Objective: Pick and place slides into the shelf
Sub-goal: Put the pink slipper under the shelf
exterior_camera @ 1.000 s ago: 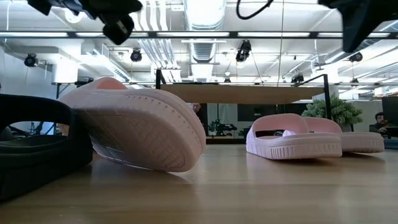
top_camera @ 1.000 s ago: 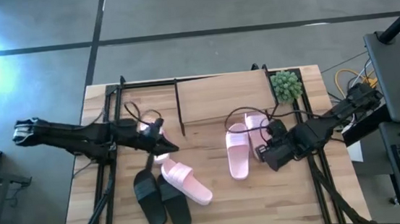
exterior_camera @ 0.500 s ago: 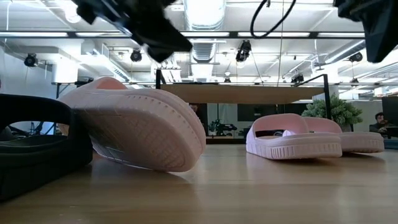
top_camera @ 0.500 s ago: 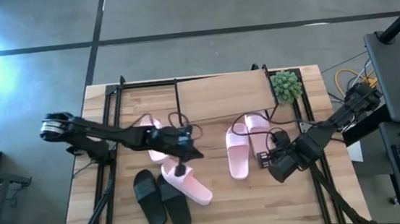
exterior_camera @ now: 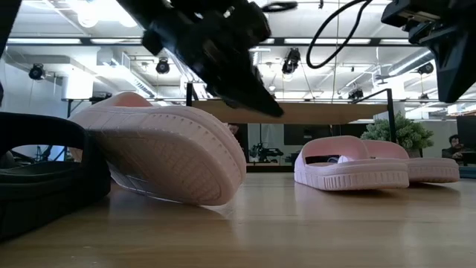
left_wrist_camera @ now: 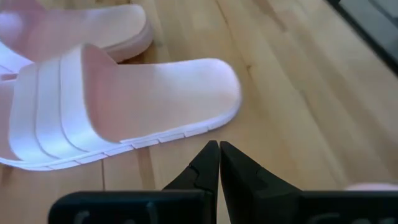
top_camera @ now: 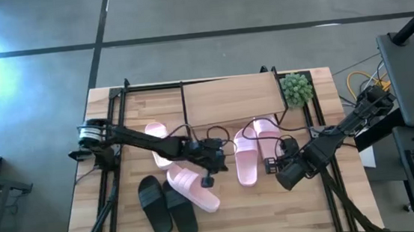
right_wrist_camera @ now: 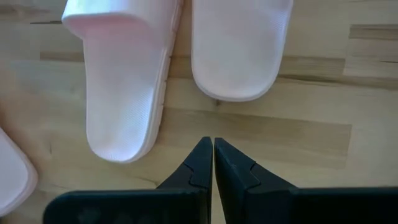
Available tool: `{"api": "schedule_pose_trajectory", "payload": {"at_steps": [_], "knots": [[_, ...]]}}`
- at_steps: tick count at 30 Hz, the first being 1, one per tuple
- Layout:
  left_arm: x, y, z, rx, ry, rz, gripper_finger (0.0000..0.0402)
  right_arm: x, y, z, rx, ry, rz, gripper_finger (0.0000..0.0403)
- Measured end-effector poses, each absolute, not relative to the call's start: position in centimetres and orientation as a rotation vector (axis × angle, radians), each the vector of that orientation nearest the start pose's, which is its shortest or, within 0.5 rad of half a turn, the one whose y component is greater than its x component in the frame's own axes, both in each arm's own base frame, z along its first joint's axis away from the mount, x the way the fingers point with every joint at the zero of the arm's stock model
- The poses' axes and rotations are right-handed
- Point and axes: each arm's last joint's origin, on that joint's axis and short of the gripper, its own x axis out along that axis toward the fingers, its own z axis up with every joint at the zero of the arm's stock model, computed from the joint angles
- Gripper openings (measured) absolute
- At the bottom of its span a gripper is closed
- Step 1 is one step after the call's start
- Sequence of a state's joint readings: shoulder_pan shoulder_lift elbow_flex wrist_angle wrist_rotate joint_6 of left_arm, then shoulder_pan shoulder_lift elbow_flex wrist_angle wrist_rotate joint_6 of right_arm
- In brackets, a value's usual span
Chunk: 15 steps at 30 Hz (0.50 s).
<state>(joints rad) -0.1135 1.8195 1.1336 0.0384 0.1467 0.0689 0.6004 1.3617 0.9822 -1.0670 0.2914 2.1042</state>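
Observation:
One pale pink pair of slides [top_camera: 246, 156] lies flat, side by side, right of the table's middle. My left gripper [top_camera: 224, 158] hovers shut just left of it; in the left wrist view the nearest slide [left_wrist_camera: 124, 102] lies ahead of the gripper [left_wrist_camera: 219, 163]. My right gripper [top_camera: 271, 164] hovers shut just right of the pair, whose heel ends [right_wrist_camera: 124, 93] lie before the gripper [right_wrist_camera: 213, 158]. Another pink slide [top_camera: 193, 189] leans tilted on the black pair [top_camera: 166, 206]; its mate [top_camera: 157, 141] lies flat farther back. The shelf [top_camera: 232, 99] stands at the far edge.
A small green plant [top_camera: 296, 88] stands right of the shelf. Black rails [top_camera: 108, 185] run along both sides of the table. In the low view the tilted pink slide [exterior_camera: 160, 152] and a black slide [exterior_camera: 44, 179] fill the near left. Bare wood lies near the front right.
My left arm has swung far toward the table's right, passing over the left pink slides until its gripper is beside the right pink pair. My right gripper has drifted slightly toward the near edge. No slide has moved.

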Motion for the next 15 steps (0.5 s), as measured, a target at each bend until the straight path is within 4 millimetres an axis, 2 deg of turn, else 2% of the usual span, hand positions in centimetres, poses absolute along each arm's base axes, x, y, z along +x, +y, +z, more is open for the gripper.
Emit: {"api": "schedule_pose_trajectory", "payload": {"at_steps": [7,11,15], "knots": [[41.3,-5.0,16.9,0.079,0.681,-0.27,0.0,19.4,12.5,22.9,1.168,0.961,-1.0,0.0008],[42.4,-4.7,16.6,0.083,0.683,-0.244,0.0,19.5,13.6,22.3,1.214,0.997,-0.901,0.0008],[42.5,-3.9,17.0,0.077,0.669,-0.225,0.0,19.5,14.2,20.9,1.232,0.998,-0.915,0.0008]]}}
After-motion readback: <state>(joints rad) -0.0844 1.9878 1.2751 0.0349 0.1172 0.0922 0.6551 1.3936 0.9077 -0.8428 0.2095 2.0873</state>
